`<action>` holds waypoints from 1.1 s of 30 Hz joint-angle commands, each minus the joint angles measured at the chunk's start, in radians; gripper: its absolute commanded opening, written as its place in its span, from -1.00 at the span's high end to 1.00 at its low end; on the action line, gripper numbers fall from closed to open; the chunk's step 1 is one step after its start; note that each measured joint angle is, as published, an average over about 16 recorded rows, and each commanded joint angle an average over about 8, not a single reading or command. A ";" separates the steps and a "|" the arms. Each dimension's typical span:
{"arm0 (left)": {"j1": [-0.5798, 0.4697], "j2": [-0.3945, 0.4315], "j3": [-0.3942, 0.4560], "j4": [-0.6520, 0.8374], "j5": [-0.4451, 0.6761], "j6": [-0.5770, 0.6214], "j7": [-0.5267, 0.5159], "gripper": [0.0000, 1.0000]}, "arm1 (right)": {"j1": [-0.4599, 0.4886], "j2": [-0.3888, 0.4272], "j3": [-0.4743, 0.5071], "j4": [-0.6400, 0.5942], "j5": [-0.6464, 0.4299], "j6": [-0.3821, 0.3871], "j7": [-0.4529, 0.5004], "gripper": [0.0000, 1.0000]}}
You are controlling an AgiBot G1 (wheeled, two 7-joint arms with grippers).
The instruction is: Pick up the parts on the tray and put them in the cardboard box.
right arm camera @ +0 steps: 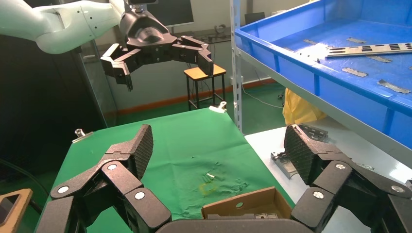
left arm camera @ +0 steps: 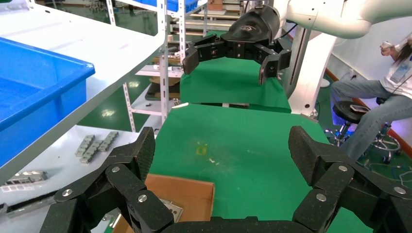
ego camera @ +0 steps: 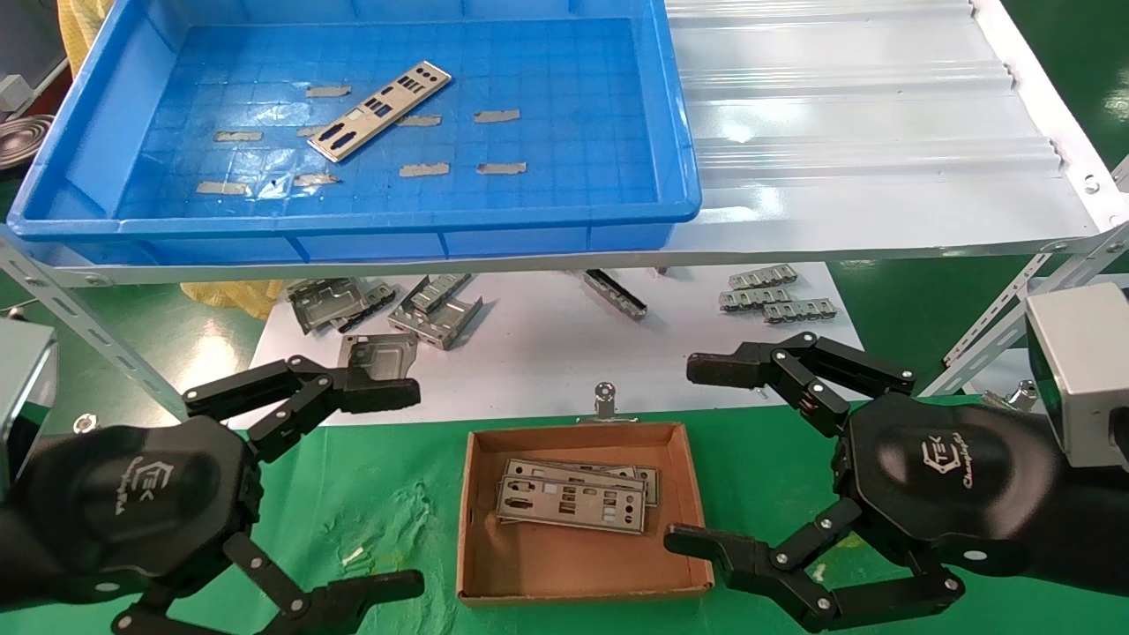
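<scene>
One part (ego camera: pixel 379 110) is left on the tray (ego camera: pixel 679 132), lying flat and slantwise in the upper left of the head view, among small grey tape strips (ego camera: pixel 497 115) stuck to the grid floor. It is a thin, elongated silver plate punched with rectangular and oval cutouts, bright against the blue. I judge it light and stiff but awkward: so flat against the floor that a claw finger has little to get under, and smooth enough to slip. The best hold is probably across its narrow width near the middle, pinching the two long edges, or tipping one end up first.

Low in the centre of the frame sits the cardboard box (ego camera: pixel 472 511) on the green-covered bench (ego camera: pixel 379 494), with a small stack of parts (ego camera: pixel 573 498) already lying in it.

The left claw (ego camera: pixel 388 485) hangs at lower left, spread wide and holding nothing. The right claw (ego camera: pixel 706 454) hangs at lower right, just beside the box, likewise wide open and empty. Both are well apart from the tray.

Bent grey brackets (ego camera: pixel 437 309) lie on the white surface under the white corrugated shelf (ego camera: pixel 864 132).
</scene>
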 commanded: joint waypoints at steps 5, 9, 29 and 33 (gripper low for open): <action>0.000 0.000 0.000 0.000 0.000 0.000 0.000 -1.00 | 0.000 0.000 0.000 0.000 0.000 0.000 0.000 -1.00; 0.000 0.000 0.000 0.001 0.000 0.000 0.000 -1.00 | 0.000 0.000 0.000 0.000 0.000 0.000 0.000 -1.00; 0.000 0.000 0.000 0.001 0.000 0.000 0.000 -1.00 | 0.000 0.000 0.000 0.000 0.000 0.000 0.000 -1.00; 0.000 0.000 0.000 0.001 0.000 0.000 0.000 -1.00 | 0.000 0.000 0.000 0.000 0.000 0.000 0.000 -1.00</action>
